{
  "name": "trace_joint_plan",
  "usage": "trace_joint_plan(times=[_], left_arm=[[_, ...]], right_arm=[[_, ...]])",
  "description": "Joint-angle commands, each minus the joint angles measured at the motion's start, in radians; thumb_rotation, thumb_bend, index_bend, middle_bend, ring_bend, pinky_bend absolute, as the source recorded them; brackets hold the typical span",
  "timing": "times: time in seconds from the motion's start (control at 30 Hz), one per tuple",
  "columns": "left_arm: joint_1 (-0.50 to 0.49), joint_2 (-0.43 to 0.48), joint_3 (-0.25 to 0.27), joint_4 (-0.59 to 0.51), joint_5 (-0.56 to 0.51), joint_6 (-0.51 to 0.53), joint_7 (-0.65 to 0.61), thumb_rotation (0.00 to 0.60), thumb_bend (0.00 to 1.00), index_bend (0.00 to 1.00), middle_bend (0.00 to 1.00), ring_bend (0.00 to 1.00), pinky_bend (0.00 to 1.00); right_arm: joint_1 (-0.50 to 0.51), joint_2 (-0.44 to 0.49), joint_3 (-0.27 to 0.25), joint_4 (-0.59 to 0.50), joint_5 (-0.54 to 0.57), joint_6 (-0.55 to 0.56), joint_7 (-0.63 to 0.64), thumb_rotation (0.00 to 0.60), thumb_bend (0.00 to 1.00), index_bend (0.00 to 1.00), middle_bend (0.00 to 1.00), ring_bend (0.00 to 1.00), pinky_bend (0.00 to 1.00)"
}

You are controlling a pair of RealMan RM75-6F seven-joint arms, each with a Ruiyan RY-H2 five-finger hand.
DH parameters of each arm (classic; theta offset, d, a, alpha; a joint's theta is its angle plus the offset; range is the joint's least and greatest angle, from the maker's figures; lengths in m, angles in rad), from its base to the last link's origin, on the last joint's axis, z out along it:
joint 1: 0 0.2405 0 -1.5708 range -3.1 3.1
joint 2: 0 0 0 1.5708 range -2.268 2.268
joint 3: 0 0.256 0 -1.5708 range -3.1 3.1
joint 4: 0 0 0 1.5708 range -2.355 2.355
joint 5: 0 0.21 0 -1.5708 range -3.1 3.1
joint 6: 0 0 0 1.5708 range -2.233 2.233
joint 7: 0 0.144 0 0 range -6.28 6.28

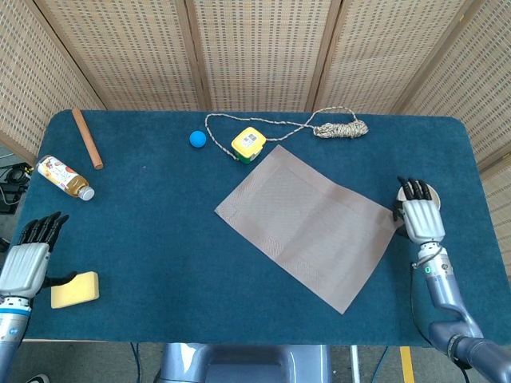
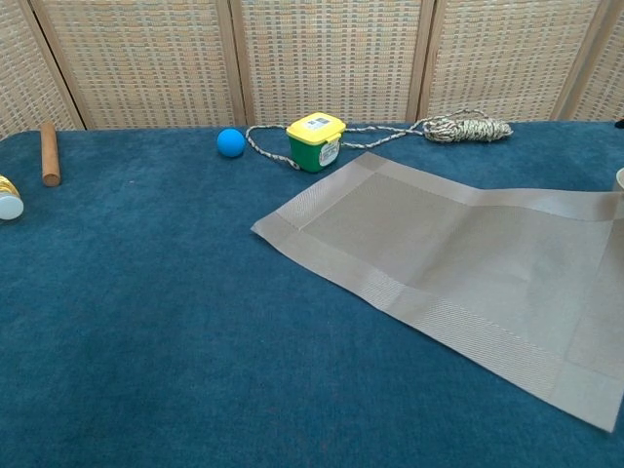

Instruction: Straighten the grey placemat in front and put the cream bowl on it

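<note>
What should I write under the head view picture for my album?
A robot's right hand holds a corner of a slanted grey placemat beside a cream bowl on a blue table.
</note>
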State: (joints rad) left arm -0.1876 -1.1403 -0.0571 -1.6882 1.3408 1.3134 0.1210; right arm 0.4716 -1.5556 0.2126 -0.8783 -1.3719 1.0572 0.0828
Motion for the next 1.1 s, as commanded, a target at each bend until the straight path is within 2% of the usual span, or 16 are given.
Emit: trace_joint_plan(times=[0.03,0.13,0.23,0.37,0.53,0.83,0.93,1.1], left_arm=[[0.000,-0.001,0.003,0.000,0.004,-0.002,-0.001,0.600,0.11,0.00,0.00,0.00,0.00],[-0.003,-0.003,0.006,0.005,0.005,-0.009,0.001,0.600,0.12,0.00,0.00,0.00,0.00],[-0.010,-0.006,0.007,0.000,0.009,-0.017,0.011,0.600,0.12,0.00,0.00,0.00,0.00],[-0.027,-0.004,0.000,-0.020,0.021,-0.020,0.041,0.600,0.12,0.00,0.00,0.00,0.00],[-0.077,-0.012,-0.022,-0.049,0.044,-0.047,0.105,0.600,0.12,0.01,0.00,0.00,0.00],[-0.229,-0.121,-0.111,-0.030,0.012,-0.147,0.231,0.600,0.13,0.13,0.00,0.00,0.00],[-0.306,-0.189,-0.152,0.019,-0.032,-0.201,0.303,0.600,0.13,0.13,0.00,0.00,0.00],[-0.411,-0.281,-0.188,0.100,-0.104,-0.274,0.417,0.600,0.13,0.12,0.00,0.00,0.00]], right_arm=[[-0.008,0.012,0.017,-0.018,0.041,0.012,-0.023,0.600,0.39,0.28,0.00,0.00,0.00],[-0.053,0.046,0.007,-0.073,0.060,0.048,-0.067,0.600,0.29,0.10,0.00,0.00,0.00],[-0.112,0.104,0.003,-0.207,0.079,0.128,-0.147,0.600,0.25,0.03,0.00,0.00,0.00],[-0.174,0.175,-0.011,-0.371,0.070,0.229,-0.217,0.600,0.24,0.01,0.00,0.00,0.00],[-0.252,0.253,-0.056,-0.524,0.006,0.337,-0.177,0.600,0.24,0.04,0.00,0.00,0.00],[-0.294,0.311,-0.090,-0.570,-0.071,0.401,-0.076,0.600,0.24,0.05,0.00,0.00,0.00],[-0.297,0.324,-0.096,-0.575,-0.085,0.399,-0.041,0.600,0.24,0.05,0.00,0.00,0.00],[-0.296,0.340,-0.099,-0.583,-0.096,0.393,0.002,0.600,0.24,0.06,0.00,0.00,0.00]])
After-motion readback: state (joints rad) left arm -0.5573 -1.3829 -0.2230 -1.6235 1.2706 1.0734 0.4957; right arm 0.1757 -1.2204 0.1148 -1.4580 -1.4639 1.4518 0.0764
